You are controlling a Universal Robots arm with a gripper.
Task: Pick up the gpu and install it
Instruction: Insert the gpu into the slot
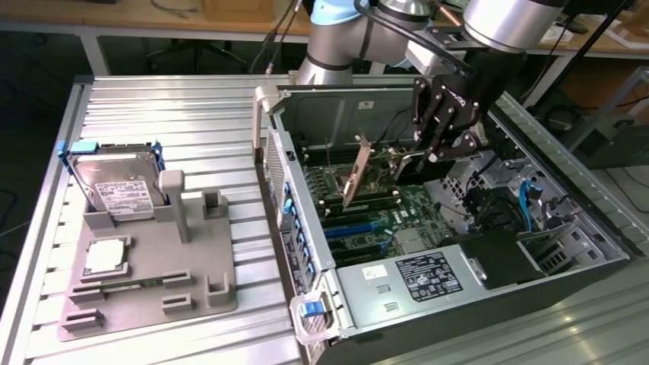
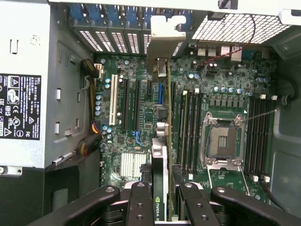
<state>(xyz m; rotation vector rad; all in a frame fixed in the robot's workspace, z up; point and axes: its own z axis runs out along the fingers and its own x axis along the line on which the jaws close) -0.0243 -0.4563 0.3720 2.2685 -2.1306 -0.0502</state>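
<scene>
Open computer case (image 1: 568,251), gpu (image 1: 357,176) upright over motherboard (image 2: 141,117), seemingly clamped in gripper (image 2: 165,197).

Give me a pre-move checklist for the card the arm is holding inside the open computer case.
1. Black gripper shut on the gpu, a thin dark card with a pale metal bracket: ok.
2. Card inside the open grey computer case, above the green motherboard: ok.
3. Card seated in a slot: not ok, it hangs tilted above the board.
4. Card edge lined up with a slot: cannot tell.
5. Silver hard drive in the grey holder outside the case, clear of the arm: ok.
</scene>
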